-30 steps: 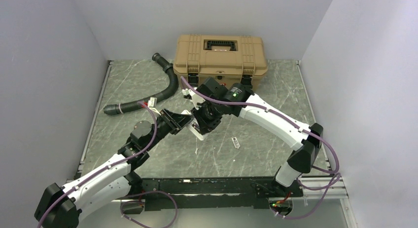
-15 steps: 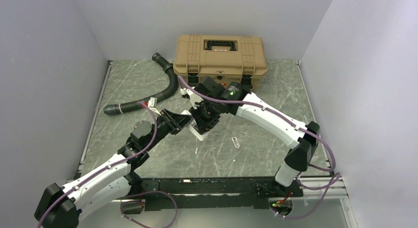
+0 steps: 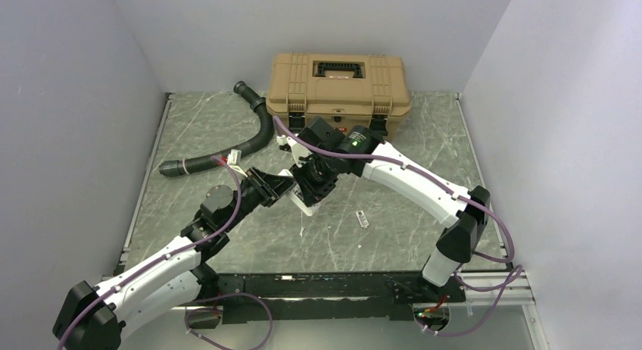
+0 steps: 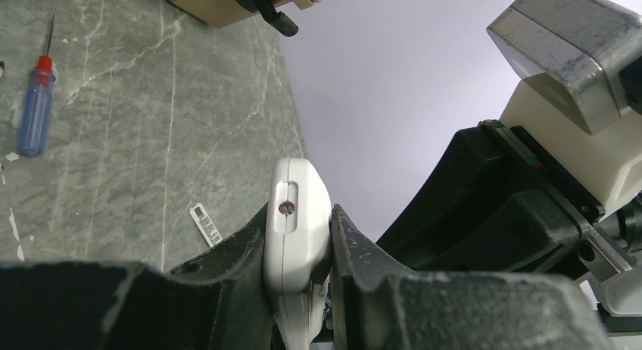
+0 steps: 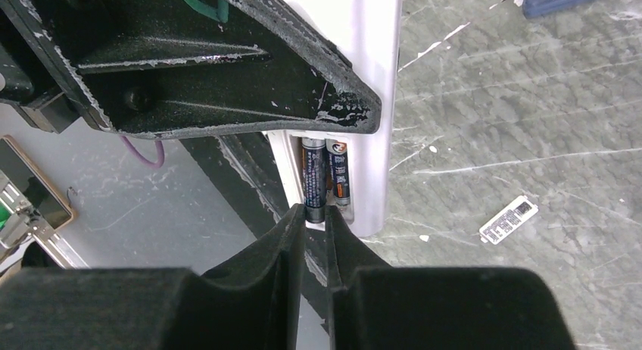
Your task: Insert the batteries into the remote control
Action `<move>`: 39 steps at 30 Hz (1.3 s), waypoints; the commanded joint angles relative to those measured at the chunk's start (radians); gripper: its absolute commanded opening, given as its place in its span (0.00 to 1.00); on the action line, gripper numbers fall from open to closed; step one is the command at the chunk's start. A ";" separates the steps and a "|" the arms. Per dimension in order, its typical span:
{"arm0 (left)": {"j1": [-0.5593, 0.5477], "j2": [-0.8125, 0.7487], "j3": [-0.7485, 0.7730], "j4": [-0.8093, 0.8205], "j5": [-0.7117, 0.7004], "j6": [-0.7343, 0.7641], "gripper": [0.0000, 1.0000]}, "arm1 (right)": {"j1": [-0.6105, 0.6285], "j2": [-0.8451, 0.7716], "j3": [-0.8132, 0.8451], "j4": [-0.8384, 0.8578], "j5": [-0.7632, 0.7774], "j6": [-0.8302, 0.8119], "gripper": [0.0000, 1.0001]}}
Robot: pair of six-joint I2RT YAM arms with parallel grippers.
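While I keep watch remotely: left gripper [image 4: 299, 227] clamps remote control [image 4: 295, 191] in front of tan case [image 3: 338, 83]. Right gripper [image 5: 316, 214], jaws narrow, tips at end of one of two batteries [image 5: 325, 179] in bay; pinching or pushing, cannot tell. Final seating likely left. Only right wrist view shows bay; top view hides it.

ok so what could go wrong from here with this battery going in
1. The left gripper clamps the remote control by its broad faces, so a push from the right gripper could twist it or make it slip.
2. The right gripper's tips pinch just the end of one battery. On release it may spring up rather than seat flat beside the second battery.
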State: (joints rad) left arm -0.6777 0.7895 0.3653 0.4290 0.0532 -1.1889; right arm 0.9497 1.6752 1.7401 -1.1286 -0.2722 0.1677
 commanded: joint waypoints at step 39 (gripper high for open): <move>-0.006 -0.011 0.018 0.092 0.002 -0.038 0.00 | 0.000 -0.005 0.071 0.003 0.058 0.018 0.37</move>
State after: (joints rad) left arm -0.6777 0.7895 0.3637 0.4438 0.0456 -1.2015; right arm 0.9497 1.6756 1.7683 -1.1259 -0.2615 0.1764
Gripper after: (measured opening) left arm 0.302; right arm 0.365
